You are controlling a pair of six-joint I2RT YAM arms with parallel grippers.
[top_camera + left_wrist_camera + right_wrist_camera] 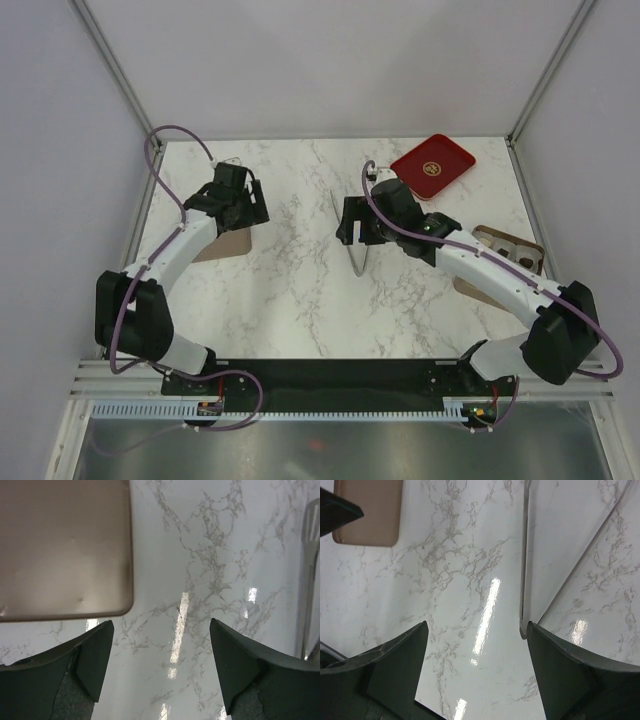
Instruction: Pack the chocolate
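Closest to your left wrist lens are that gripper's dark fingers. Your left gripper stands wide open and holds nothing, with only the marble of the table between its tips. A rose-gold panel lies flat on the marble just beyond one finger, its rounded corner near the fingertip but apart from it. Seen from overhead, this gripper covers part of the panel and sits close to the enclosure's left wall, so you have little room on that side and open marble toward the middle. In the centre a V-shaped pair of metal tongs lies on the table, its long axis running from the near side of the table toward the far side. Your right gripper is also spread wide with nothing in it. The tongs' joined end sits just beside one fingertip, and you cannot tell whether they touch. Beyond that wrist a red tray lies turned at an angle near the far right corner, close to the back wall. The chocolate shows only overhead, as pale lumps in a tan box at the table's right edge. The box is partly hidden under your right forearm and well apart from both grippers. The lumps are too small to tell which way they point or how their long axis runs.
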